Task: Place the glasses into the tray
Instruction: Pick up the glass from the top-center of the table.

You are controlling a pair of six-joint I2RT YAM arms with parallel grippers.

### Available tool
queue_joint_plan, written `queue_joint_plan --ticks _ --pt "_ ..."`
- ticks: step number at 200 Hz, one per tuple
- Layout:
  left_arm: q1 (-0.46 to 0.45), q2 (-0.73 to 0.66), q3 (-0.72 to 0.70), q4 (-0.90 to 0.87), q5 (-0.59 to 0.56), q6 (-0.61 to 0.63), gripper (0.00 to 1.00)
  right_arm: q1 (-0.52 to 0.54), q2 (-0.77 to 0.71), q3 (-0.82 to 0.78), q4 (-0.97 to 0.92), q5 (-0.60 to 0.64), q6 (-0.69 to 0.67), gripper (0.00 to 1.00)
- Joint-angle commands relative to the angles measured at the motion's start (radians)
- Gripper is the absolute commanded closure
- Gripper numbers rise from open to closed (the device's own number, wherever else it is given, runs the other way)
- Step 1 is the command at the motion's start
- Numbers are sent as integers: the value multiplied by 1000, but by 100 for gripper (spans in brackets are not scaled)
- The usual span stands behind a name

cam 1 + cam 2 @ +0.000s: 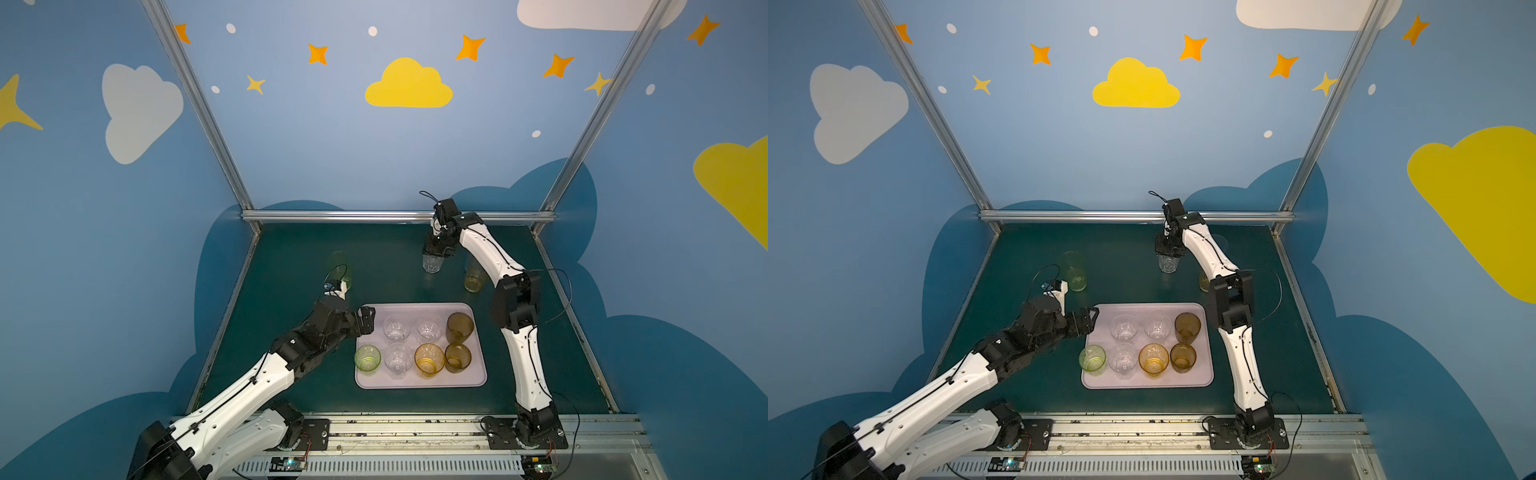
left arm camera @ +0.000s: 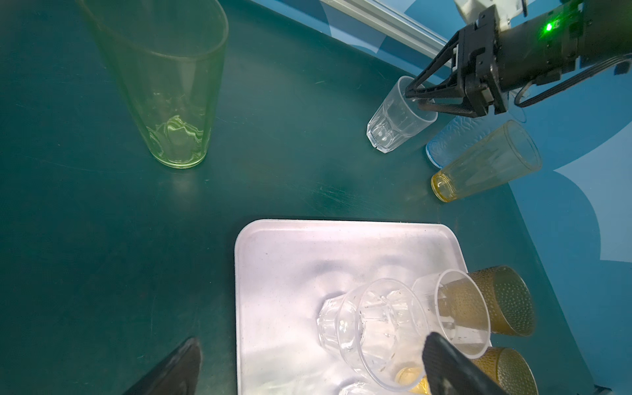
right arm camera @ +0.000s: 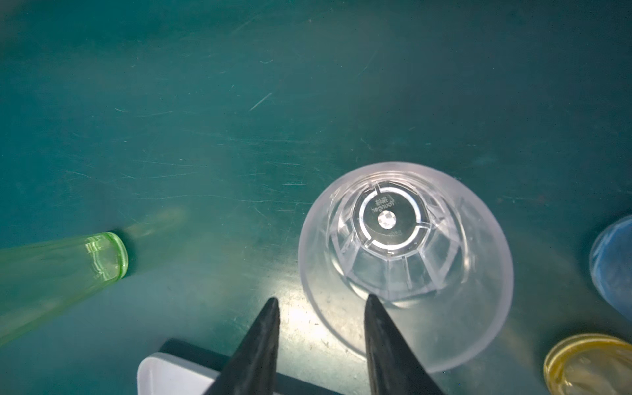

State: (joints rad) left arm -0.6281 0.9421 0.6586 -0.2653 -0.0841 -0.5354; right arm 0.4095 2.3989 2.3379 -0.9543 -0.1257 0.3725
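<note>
Blue cloud-painted walls (image 1: pixel 374 158) close in a dark green mat (image 1: pixel 291 266), and on it the job looks about two thirds done: seven glasses stand in the tray (image 1: pixel 415 311), four wait outside it. Furthest left, at the back, the tall green glass (image 1: pixel 341 270) stands upright on the mat, untouched. Just in front of it the left claw (image 1: pixel 367 321) hovers at the tray's back left corner, jaws wide and empty. The tray holds two rows, all upright. Front row: short green glass (image 1: pixel 367 357), front clear glass (image 1: pixel 397 360), short amber glass (image 1: pixel 429 359), front brown glass (image 1: pixel 457 357). Back row: a bare place, then left back clear glass (image 1: pixel 397 327), right back clear glass (image 1: pixel 429 328), back brown glass (image 1: pixel 460 327). Behind the tray, right of centre, the loose clear glass (image 1: pixel 433 262) stands on the mat with the right claw (image 3: pixel 319 302) directly over it. Seen from the right wrist, the inner finger (image 3: pixel 379 328) reaches into the mouth and the outer finger (image 3: pixel 263 328) sits outside, so the rim wall on the tray side lies between them; the jaws stand about half shut, a gap shows beside the outer finger, and I judge the wall not yet pinched. Just right of it stands the tall amber glass (image 1: pixel 473 278), and close behind that the pale blue glass (image 2: pixel 448 143), which the right arm (image 1: pixel 490 257) largely hides in both top views. Three tall ones and this clear one remain to move
</note>
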Motion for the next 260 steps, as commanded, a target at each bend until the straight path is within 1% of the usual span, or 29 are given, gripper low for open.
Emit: queue_joint_plan --ticks 1,22,44,69,114,150,188,204,224,248,260 --pt "6 0 6 5 -13 -4 0 6 15 40 -8 -9 -23 59" --pt "9 10 1 17 -2 -2 0 8 27 43 0 -27 -20 59" --pt "14 23 3 19 7 -2 0 9 38 45 13 -43 -13 62" --pt "16 29 4 24 26 9 0 12 60 64 19 -47 -14 63" --pt "21 29 3 22 17 5 0 18 93 95 8 -40 -19 65" --pt "27 34 2 22 18 0 0 23 100 95 14 -35 -34 73" --pt "30 32 3 17 17 -2 0 29 98 96 17 -6 -49 81" --pt "30 30 3 13 12 -5 0 29 100 96 15 4 -53 83" --pt "30 27 2 8 10 -5 0 31 101 95 9 19 -60 89" --pt "31 23 1 10 10 -10 0 37 100 95 5 33 -74 92" --pt "31 23 3 8 14 -9 0 41 96 96 1 45 -80 95"
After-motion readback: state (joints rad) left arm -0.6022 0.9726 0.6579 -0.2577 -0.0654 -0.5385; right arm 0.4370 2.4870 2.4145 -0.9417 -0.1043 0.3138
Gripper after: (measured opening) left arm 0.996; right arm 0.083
